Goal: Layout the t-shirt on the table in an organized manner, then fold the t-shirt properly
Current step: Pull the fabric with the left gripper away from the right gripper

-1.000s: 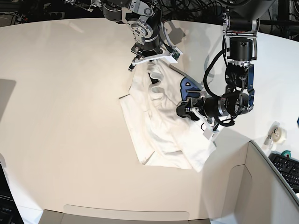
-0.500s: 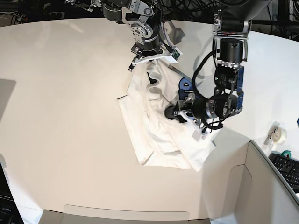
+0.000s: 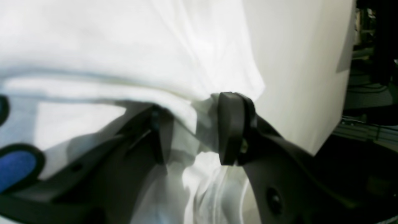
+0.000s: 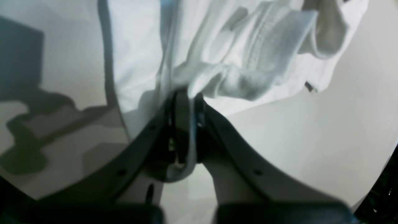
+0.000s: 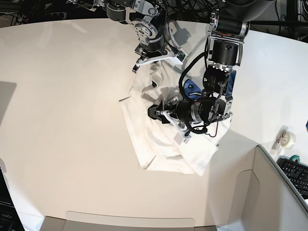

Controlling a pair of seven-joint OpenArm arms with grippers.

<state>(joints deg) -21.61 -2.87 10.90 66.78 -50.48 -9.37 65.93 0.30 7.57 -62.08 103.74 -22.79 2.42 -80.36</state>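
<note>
The t-shirt (image 5: 163, 139) looks light, limp and bunched on the bench (image 5: 62, 120); the right end effector (image 4: 186, 109) is clamped on its far hem, the left end effector (image 3: 192, 133) gapes over a fold, so seams seem safest.

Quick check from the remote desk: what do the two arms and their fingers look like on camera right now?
Both arms are black and silver-grey with loose black cables looping beside the joints. The left arm has a blue panel on its wrist section. The left gripper has thick, matte black, curved fingers with small round holes. The right gripper has the same dark, curved fingers; in the base view a white bracket sits at its wrist.
</note>
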